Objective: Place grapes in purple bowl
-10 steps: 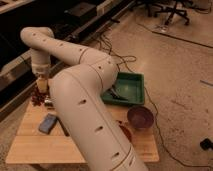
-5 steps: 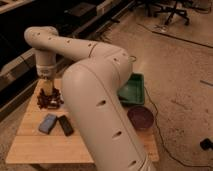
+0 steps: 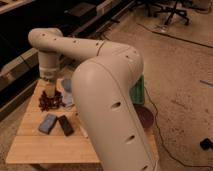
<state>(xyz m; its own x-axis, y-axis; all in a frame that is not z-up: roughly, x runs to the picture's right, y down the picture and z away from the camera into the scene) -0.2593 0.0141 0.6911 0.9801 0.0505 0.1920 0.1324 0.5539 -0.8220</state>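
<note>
Gripper [image 3: 50, 93] down over grapes [image 3: 49, 103] above wooden table [image 3: 45, 147], far left; grip closed on them. Purple bowl [image 3: 146, 118] well apart at right edge, partly behind arm [image 3: 107, 100].

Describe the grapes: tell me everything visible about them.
The grapes are a small, bumpy cluster of dark reddish-purple round fruit, hanging from the gripper above the left part of the wooden table. The end effector hangs directly over them, pointing down, at the cluster's top, holding it. A blue-grey block lies nearer the camera, apart from them. They are not in the purple bowl, which shows partly behind the arm at the right.
</note>
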